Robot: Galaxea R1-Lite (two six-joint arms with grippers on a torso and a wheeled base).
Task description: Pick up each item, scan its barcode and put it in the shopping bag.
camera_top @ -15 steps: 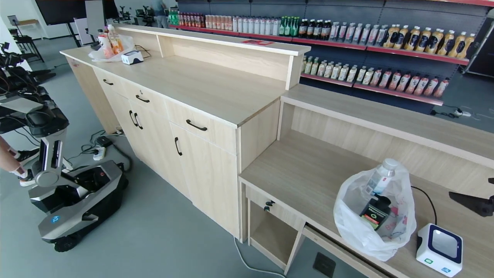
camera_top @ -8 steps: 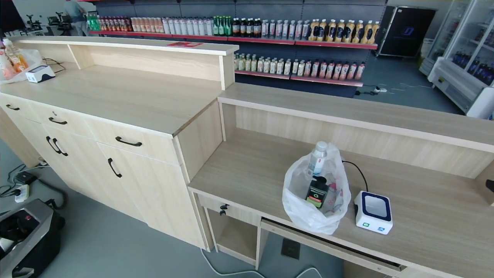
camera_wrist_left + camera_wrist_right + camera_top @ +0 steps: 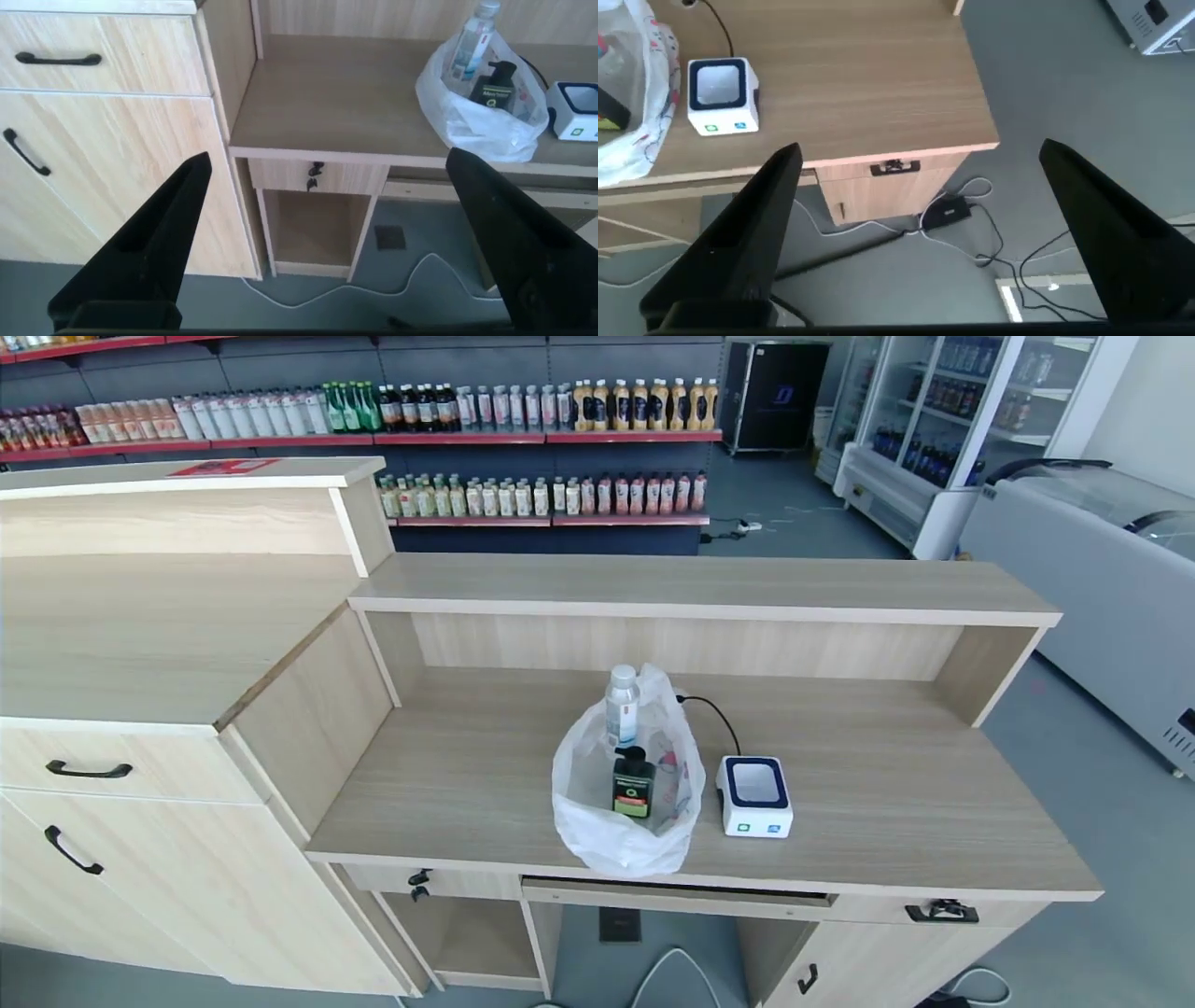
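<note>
Shopping bag beside scanner; floor cables in right wrist view.

I find a light wood counter with a raised back ledge. A taller cabinet unit with black handles adjoins it on the left. The floor is grey. Behind stands dark shelving with red edges, carrying rows of bottles. Glass-door refrigerators and a chest freezer stand to the right.
</note>
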